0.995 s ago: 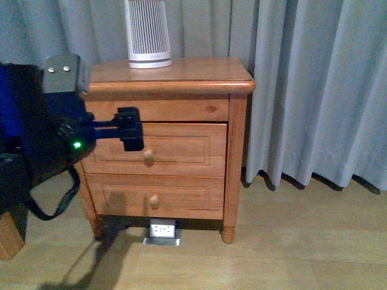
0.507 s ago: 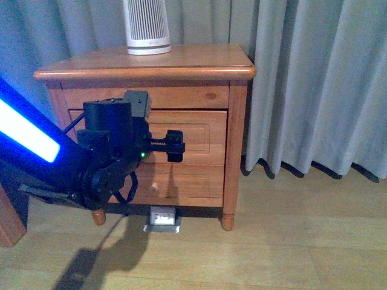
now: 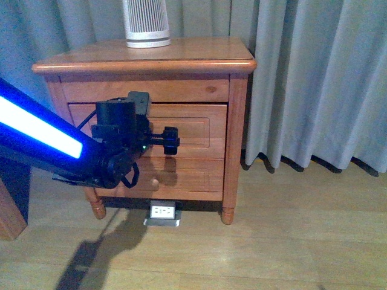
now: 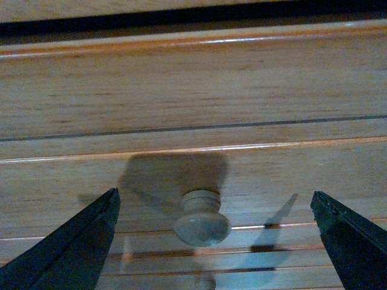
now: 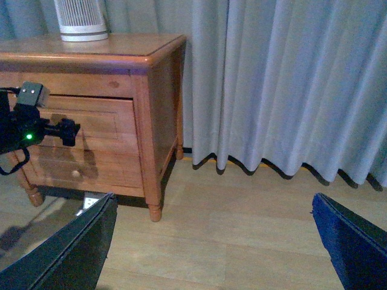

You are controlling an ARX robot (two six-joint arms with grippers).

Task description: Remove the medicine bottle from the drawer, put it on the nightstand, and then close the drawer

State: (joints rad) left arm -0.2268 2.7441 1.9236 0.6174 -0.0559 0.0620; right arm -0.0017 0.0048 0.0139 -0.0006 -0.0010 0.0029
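Front camera: my left jaws sit at the face of the shut upper drawer [image 3: 187,130] in the nightstand [image 3: 237,121]. Left wrist: they gape wide, empty, the round knob [image 4: 202,219] centred between them, untouched. Right wrist: my right jaws are spread wide and empty, with the nightstand well ahead.

Round knob [image 4: 202,219] on drawer [image 4: 181,78] sits between wide-spread fingers [image 4: 72,244] of left tool [image 4: 214,196], touching neither.

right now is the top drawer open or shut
Shut. The drawer front sits flush with the nightstand frame, no interior showing; the open left claw straddles its knob without gripping.
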